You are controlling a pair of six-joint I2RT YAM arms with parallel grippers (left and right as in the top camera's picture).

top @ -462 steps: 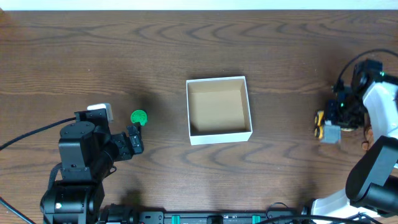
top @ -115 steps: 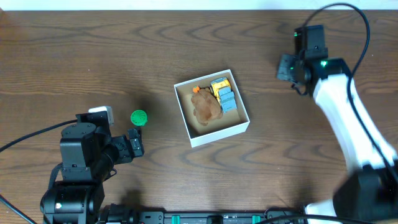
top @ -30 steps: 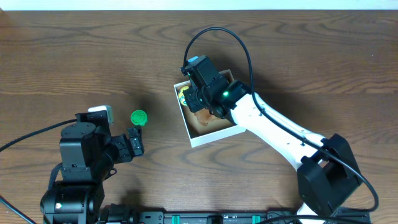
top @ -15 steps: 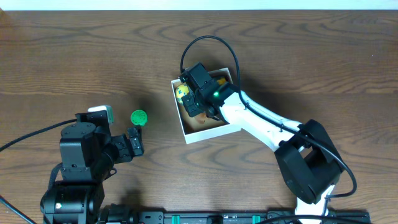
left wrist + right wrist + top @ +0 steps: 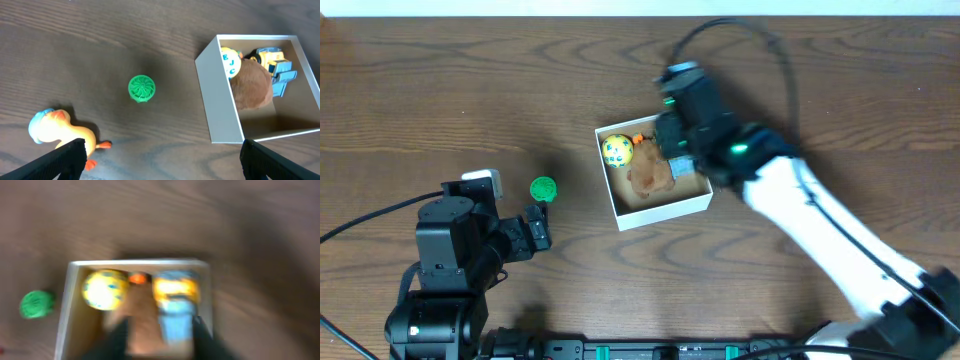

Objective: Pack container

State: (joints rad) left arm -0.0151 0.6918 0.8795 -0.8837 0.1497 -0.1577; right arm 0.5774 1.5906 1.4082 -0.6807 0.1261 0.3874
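Dark wood-grain surface carries the container near its middle, turned slightly askew. Inside lie a yellow ball in the container's far left corner, a brown plush and a yellow-and-blue truck. The right tool hangs over the container's far right part, blurred, fingers apart and gripping nothing. Toward the left edge sit a green ridged disc and a toy duck. The left tool stands wide open and empty beside them.
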